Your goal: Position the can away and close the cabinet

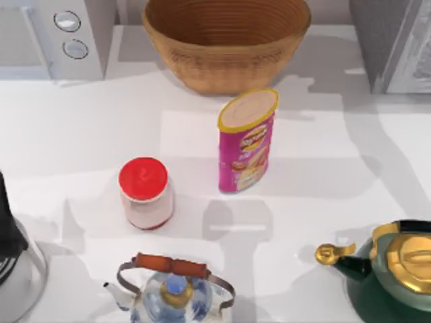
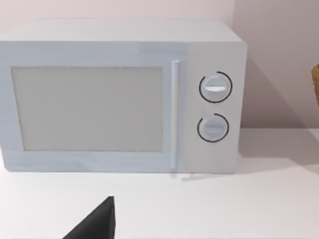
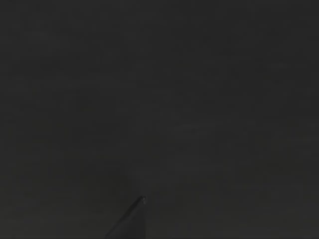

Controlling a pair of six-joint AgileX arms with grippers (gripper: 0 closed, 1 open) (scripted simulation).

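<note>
Can: the pink crisp can (image 1: 246, 140) stands upright mid-bench (image 1: 81, 141), just in front of the wicker basket (image 1: 225, 42), with nothing holding it.
Axis: its long axis runs vertical, its pale lid facing up at the top camera; the printed label faces the near edge.
Neighbours: a red-lidded jar (image 1: 145, 193) to its left, a glass kettle (image 1: 172, 289) and a green teapot (image 1: 390, 269) along the near edge, all apart from it.
Cabinet: a grey unit (image 1: 394, 44) sits at the far right corner; I can't tell whether its door is open or shut.
Left pincer: a dark fingertip (image 2: 97, 224) shows in the left wrist view, facing the microwave (image 2: 119, 97); how far it's open, I cannot tell.
Right pincer: the right wrist view is dark, so no telling its state.
Step in hand: the can is out on the bench, not stowed, so my call is the putting-away is still owed.
Next move: it calls for a side-on grip around the can's middle, keeping it upright.
</note>
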